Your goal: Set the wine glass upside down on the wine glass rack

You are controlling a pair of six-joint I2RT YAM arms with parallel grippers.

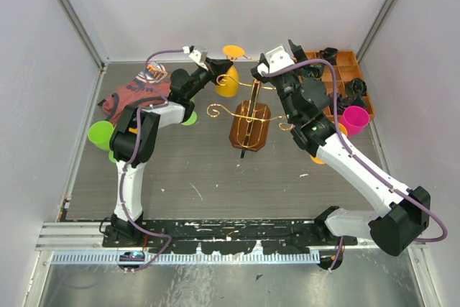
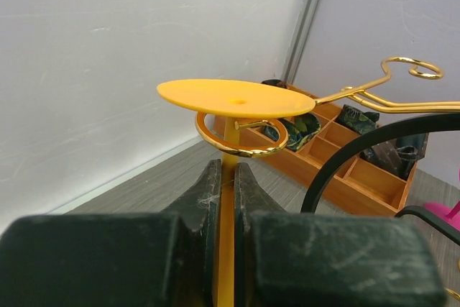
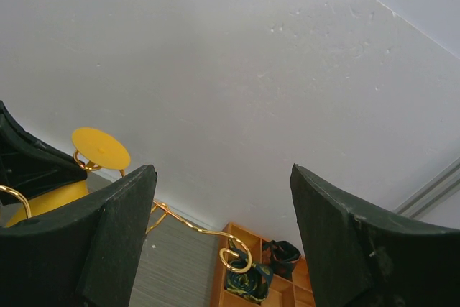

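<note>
Wine glass [image 2: 236,97]: yellow, plastic look, smooth, satin. Wine glass rack [image 2: 248,152]: gold wire, polished metal, shiny; base [image 1: 249,131] glossy brown wood. Tray [image 2: 374,177]: plain wood, dull finish. Table [image 1: 215,185]: grey, matt, wood-grain pattern. Fingers [image 2: 205,195] of left gripper [image 2: 225,174]: black, matt, scuffed. Cloth [image 1: 136,95]: reddish fabric, soft-looking.

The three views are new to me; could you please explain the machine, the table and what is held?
Two robot arms are bolted at the table's near edge. The top view looks down on them; each wrist view looks out from that arm's wrist. On the table: a gold wire rack, a wooden tray, pink and green glasses, a reddish cloth. The left gripper is shut on a yellow glass's stem, foot up, at a rack loop. The right gripper is open and empty.
</note>
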